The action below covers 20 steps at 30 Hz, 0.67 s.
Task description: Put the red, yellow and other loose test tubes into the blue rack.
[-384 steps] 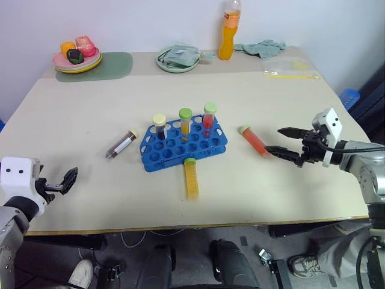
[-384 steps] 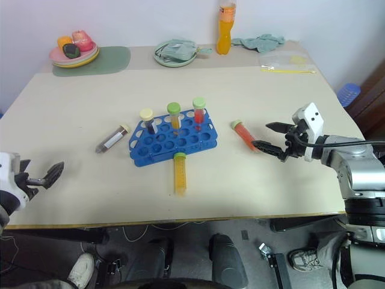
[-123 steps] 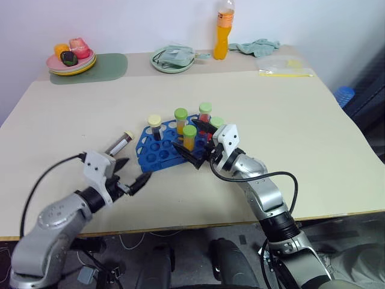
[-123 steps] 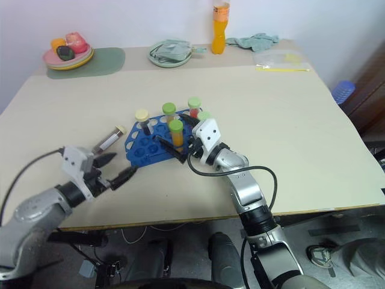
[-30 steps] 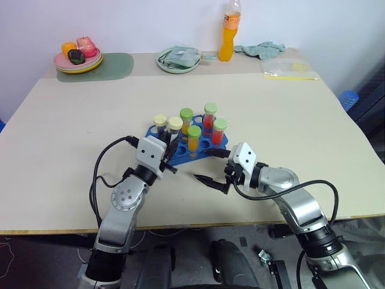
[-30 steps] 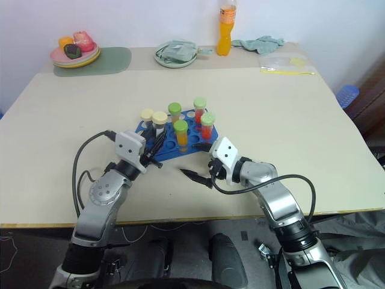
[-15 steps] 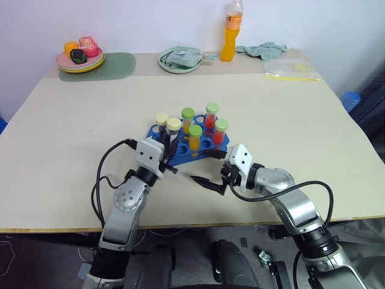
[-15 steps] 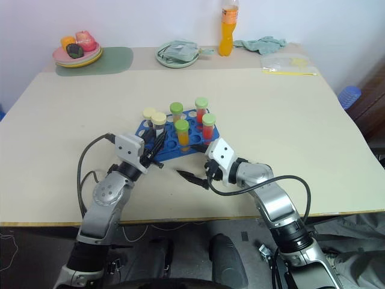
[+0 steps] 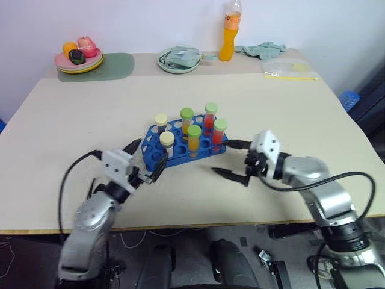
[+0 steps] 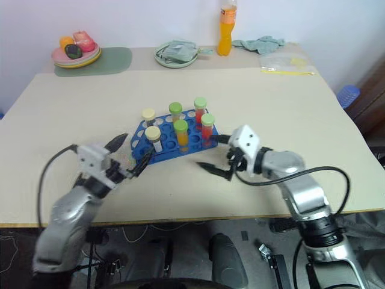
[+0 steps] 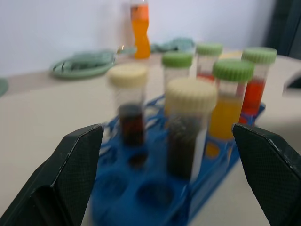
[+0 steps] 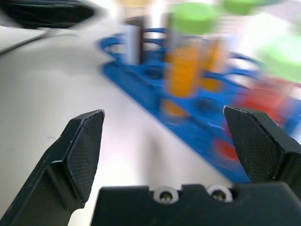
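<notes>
Black fingers of my left hand (image 9: 147, 161) stand wide apart and hold nothing, just beside the near-left corner of the blue rack (image 9: 183, 146). My right hand (image 9: 231, 159) is spread wide and empty too, near the rack's right end, above the counter (image 9: 289, 114).

Six tubes stand upright in the rack: two cream-capped dark tubes (image 9: 166, 144), two green-capped orange ones (image 9: 194, 139) and two green-capped red ones (image 9: 218, 133). I see no tube lying loose on the counter.

Far back sit a plate of fruit (image 9: 78, 55), a green dish (image 9: 178, 59), an orange bottle (image 9: 228, 30) and a crumpled cloth (image 9: 260, 48). My left wrist view shows the nearest dark tube (image 11: 188, 127) between my fingers, untouched.
</notes>
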Available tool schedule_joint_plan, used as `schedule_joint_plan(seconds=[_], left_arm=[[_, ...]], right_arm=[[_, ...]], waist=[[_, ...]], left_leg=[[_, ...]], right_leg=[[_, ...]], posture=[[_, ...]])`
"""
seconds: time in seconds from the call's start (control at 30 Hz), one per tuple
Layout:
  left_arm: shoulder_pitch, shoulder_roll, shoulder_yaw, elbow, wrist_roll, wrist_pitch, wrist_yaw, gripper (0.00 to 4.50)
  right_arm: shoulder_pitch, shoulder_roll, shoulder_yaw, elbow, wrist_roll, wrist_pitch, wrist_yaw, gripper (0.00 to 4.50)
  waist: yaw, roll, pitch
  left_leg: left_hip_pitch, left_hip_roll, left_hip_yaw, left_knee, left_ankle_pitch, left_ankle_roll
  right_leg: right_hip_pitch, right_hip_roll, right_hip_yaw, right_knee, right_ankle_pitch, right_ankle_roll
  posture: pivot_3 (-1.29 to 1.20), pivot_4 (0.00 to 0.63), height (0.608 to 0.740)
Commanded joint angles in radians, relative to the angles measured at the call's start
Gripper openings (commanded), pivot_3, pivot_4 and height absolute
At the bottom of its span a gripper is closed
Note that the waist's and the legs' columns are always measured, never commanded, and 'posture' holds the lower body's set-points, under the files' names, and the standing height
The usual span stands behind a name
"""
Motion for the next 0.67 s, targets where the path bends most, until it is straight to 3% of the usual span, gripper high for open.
schedule_joint_plan(seconds=[0.03, 0.2, 0.67], left_arm=[[0.109, 0.126, 0.184, -0.079, -0.124, 0.085, -0.096, 4.48], [0.230, 0.215, 0.323, -0.001, -0.114, 0.090, -0.155, 4.48], [0.213, 0.143, 0.305, 0.052, -0.044, 0.062, -0.084, 4.48]], right_arm=[[0.002, -0.089, -0.116, 0.096, 0.005, -0.024, 0.026, 4.50], [0.017, -0.196, -0.195, 0.274, -0.017, -0.101, 0.073, 4.50], [-0.032, -0.181, -0.169, 0.414, -0.048, -0.177, 0.116, 4.50]], waist=[[-0.001, 0.001, 0.000], [0.002, 0.001, 0.001], [-0.003, 0.002, 0.001]], left_leg=[[0.000, 0.000, 0.000, 0.000, 0.000, 0.000], [0.000, 0.000, 0.002, 0.000, -0.001, 0.001], [0.000, 0.001, 0.002, 0.000, -0.001, 0.001]], right_leg=[[0.000, 0.000, 0.000, 0.000, 0.000, 0.000], [0.000, -0.001, 0.000, -0.002, -0.002, -0.003], [0.000, 0.000, 0.001, -0.002, -0.001, -0.002]], posture=[[0.00, 0.150, 0.740], [0.00, 0.150, 0.740], [0.00, 0.150, 0.740]])
